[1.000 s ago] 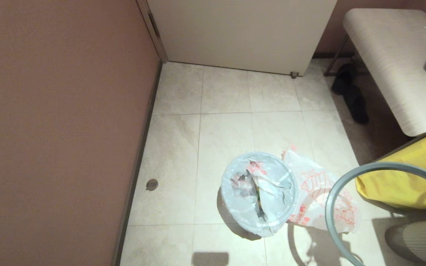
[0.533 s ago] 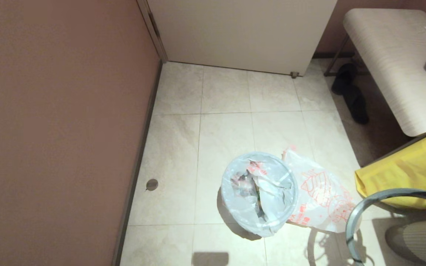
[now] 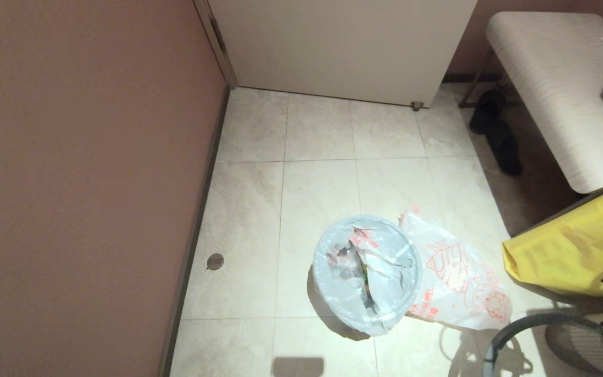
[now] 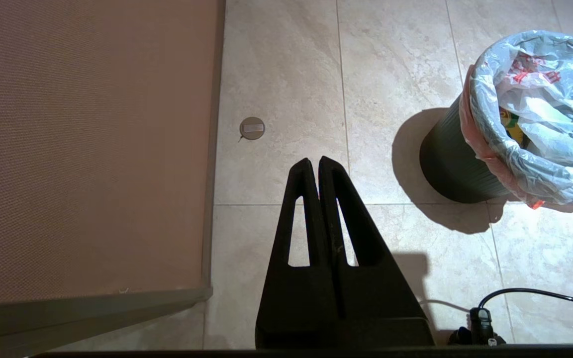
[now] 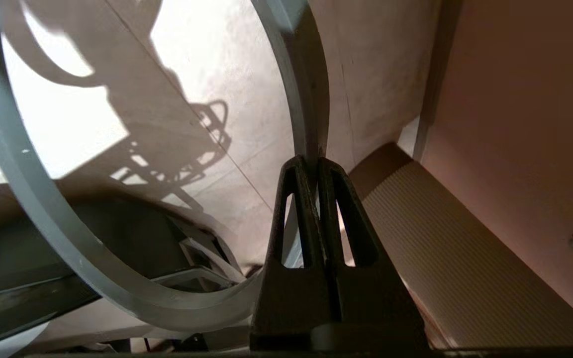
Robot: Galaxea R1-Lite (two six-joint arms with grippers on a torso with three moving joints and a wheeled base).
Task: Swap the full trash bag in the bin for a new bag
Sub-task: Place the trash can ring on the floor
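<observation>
Pink wall [image 3: 81, 183] ran along floor's left edge. My left gripper [image 4: 319, 164] hung over tiles [image 3: 317, 131] beside it, fingers pressed together, empty. Mid-floor I saw bin [image 4: 453, 164] upright, lined with full trash bag [image 3: 367, 272], bag mouth folded over rim. New bag [image 3: 458, 285] lay flat on tiles, touching bin's right side. Yellow bag [image 3: 563, 256] beyond, near floor's right edge. My right gripper [image 5: 316, 164] clamped on grey hoop [image 5: 38, 199], low at right.

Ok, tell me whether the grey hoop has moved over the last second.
Yes. The grey hoop, pinched in the right gripper, has dropped toward the lower right of the head view, from overlapping the yellow bag to below it.
</observation>
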